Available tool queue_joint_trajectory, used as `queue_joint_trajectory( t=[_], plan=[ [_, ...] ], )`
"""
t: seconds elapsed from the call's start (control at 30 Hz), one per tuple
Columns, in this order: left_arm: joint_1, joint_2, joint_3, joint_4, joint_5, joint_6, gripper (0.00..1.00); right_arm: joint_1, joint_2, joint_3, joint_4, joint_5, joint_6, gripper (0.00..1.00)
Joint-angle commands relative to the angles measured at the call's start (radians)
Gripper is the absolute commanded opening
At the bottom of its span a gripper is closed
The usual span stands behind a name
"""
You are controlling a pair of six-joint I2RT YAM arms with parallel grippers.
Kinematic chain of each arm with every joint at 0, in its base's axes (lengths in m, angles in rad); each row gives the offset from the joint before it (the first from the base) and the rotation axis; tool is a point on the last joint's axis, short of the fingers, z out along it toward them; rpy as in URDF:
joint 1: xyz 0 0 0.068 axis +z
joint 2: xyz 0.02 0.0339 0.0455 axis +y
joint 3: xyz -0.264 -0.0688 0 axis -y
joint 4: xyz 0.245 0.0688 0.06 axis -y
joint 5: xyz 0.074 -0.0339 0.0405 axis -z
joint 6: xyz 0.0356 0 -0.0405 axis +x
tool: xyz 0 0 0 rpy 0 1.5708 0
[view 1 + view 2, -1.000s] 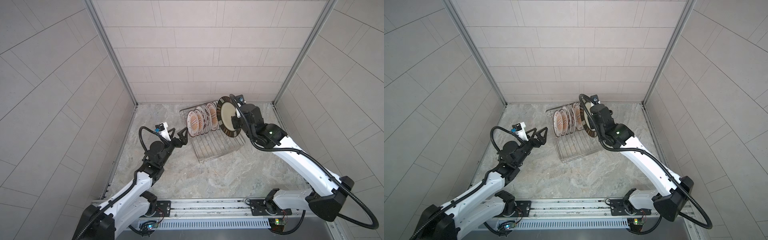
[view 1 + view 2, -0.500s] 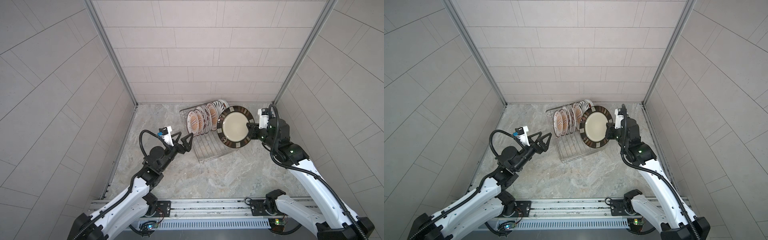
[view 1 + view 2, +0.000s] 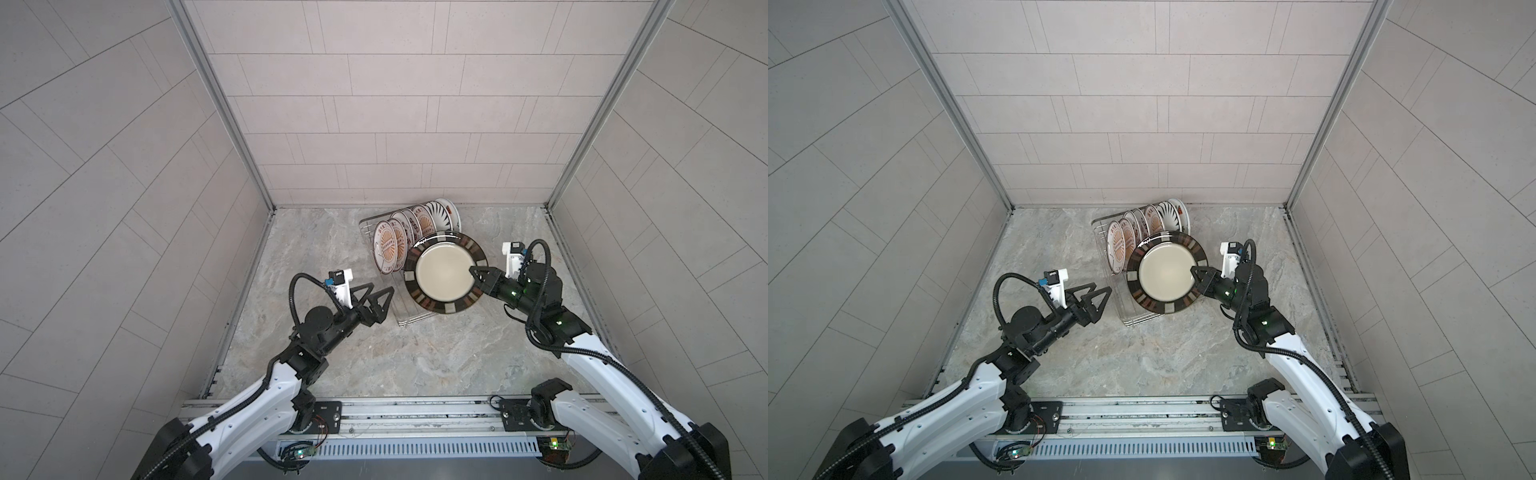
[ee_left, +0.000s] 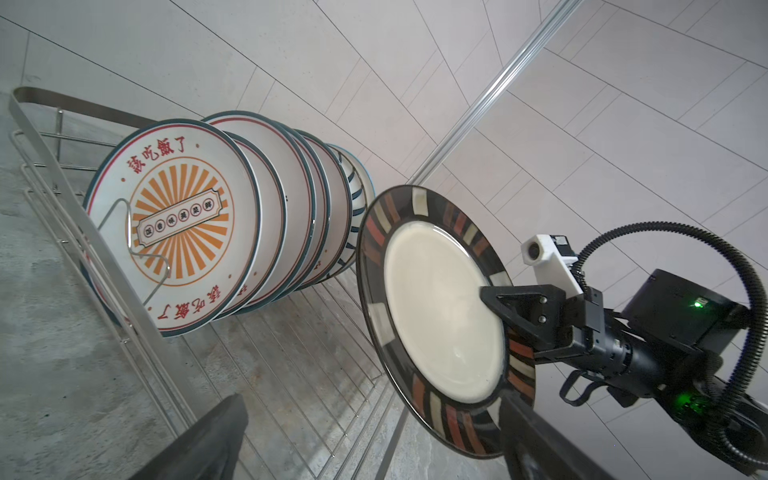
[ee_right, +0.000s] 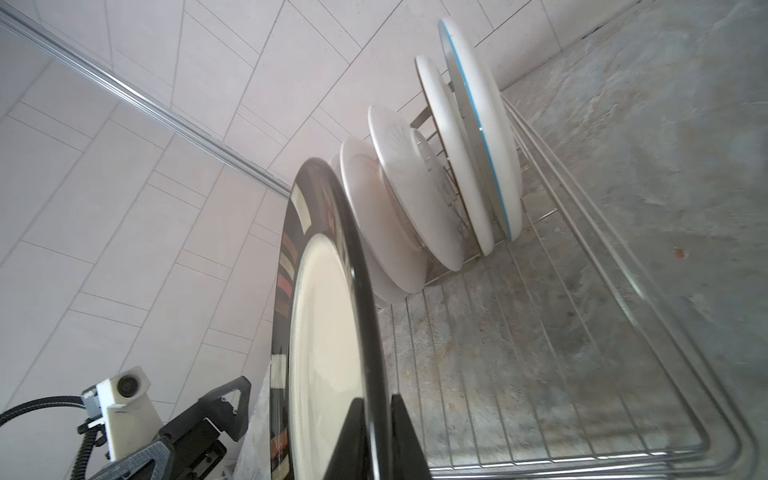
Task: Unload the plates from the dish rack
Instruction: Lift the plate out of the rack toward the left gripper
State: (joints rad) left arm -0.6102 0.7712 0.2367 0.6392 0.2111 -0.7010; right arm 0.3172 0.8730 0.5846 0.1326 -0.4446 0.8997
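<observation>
My right gripper (image 3: 478,277) (image 3: 1197,275) is shut on the rim of a cream plate with a dark brown striped rim (image 3: 444,274) (image 3: 1166,276) (image 4: 440,316) (image 5: 324,332). It holds the plate tilted, face up, over the empty front right part of the dish rack (image 3: 409,322) (image 3: 1128,322) (image 4: 62,174). Several plates (image 3: 388,247) (image 3: 1119,245) (image 4: 178,224) (image 5: 415,195) stand upright in the rack's rear half, orange sunbursts in front and a dark-striped plate (image 3: 440,214) behind. My left gripper (image 3: 90,289) (image 3: 1100,289) is open and empty, just left of the rack's front.
The rack sits on a grey marbled floor (image 3: 374,361) near the back wall. Tiled walls close in the left, right and back. A metal rail (image 3: 395,409) with both arm bases runs along the front edge.
The right gripper has pulled the brown-rimmed plate out of the row, brought it forward and turned its face up. The left gripper has moved slightly closer to the rack's front.
</observation>
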Motion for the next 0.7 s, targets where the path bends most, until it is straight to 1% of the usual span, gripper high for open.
queue_joint_trajectory(
  t=[0.0, 0.07, 0.13, 0.2, 0.27, 0.33, 0.37, 0.5, 0.57, 0.63, 0.67],
  plan=[
    [-0.003, -0.053, -0.009, 0.044, 0.059, -0.075, 1.00, 0.053, -0.026, 0.018, 0.305, -0.041, 0.127, 0.00],
    [-0.003, -0.065, -0.027, 0.051, 0.074, -0.096, 1.00, 0.103, -0.013, 0.029, 0.303, -0.038, 0.115, 0.00],
    [-0.003, -0.065, -0.047, 0.067, 0.060, -0.112, 1.00, 0.169, -0.005, 0.022, 0.321, -0.008, 0.103, 0.00],
    [-0.003, -0.057, -0.089, 0.138, 0.009, -0.144, 0.95, 0.231, 0.002, 0.005, 0.347, 0.033, 0.088, 0.00],
    [-0.003, -0.065, -0.117, 0.189, -0.041, -0.162, 0.93, 0.268, 0.008, -0.007, 0.381, 0.056, 0.070, 0.00],
    [-0.003, -0.086, -0.120, 0.185, -0.060, -0.171, 0.91, 0.284, 0.016, -0.011, 0.390, 0.076, 0.062, 0.00],
    [-0.002, -0.103, -0.114, 0.161, -0.055, -0.173, 0.87, 0.288, 0.026, -0.011, 0.395, 0.082, 0.062, 0.00],
    [-0.003, -0.156, -0.069, -0.002, -0.007, -0.161, 0.81, 0.307, 0.083, -0.027, 0.446, 0.097, 0.059, 0.00],
    [-0.003, -0.167, -0.088, 0.014, 0.024, -0.181, 0.77, 0.309, 0.108, -0.031, 0.461, 0.108, 0.048, 0.00],
    [-0.003, -0.167, -0.129, 0.084, 0.024, -0.223, 0.70, 0.309, 0.119, -0.032, 0.469, 0.111, 0.035, 0.00],
    [-0.003, -0.164, -0.147, 0.116, 0.021, -0.244, 0.68, 0.309, 0.118, -0.035, 0.488, 0.100, 0.027, 0.00]
  ],
)
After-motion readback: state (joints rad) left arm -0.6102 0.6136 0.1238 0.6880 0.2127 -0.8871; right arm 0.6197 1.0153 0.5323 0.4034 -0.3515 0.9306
